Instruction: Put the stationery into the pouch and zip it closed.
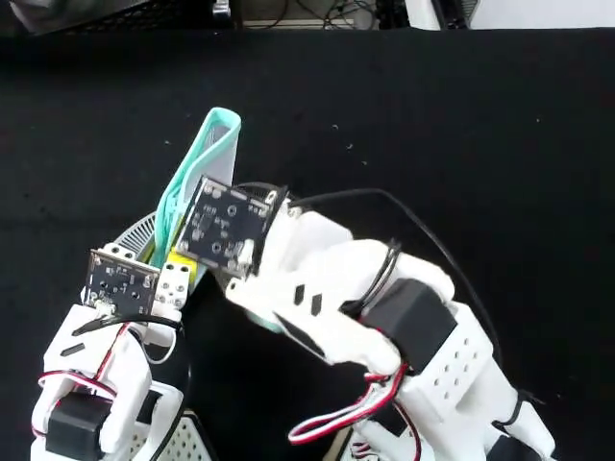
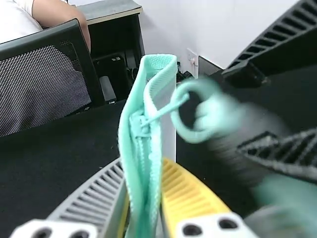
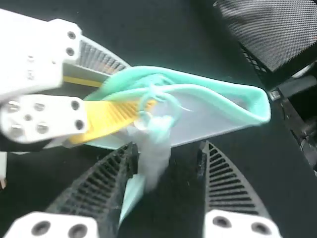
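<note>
Woven cloth pouch (image 2: 146, 130), matt table (image 1: 480, 115) (fabric-like)

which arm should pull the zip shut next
Right. The left hand is clamped on the pouch, steadying it. The right hand is open with the ring pull between its fingers, so it can probably grip and draw it.

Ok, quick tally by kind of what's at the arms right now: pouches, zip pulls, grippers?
pouch: 1
zip pull ring: 1
grippers: 2 (left gripper clamped on the pouch, right gripper open by the pull)
Total: 4
</note>
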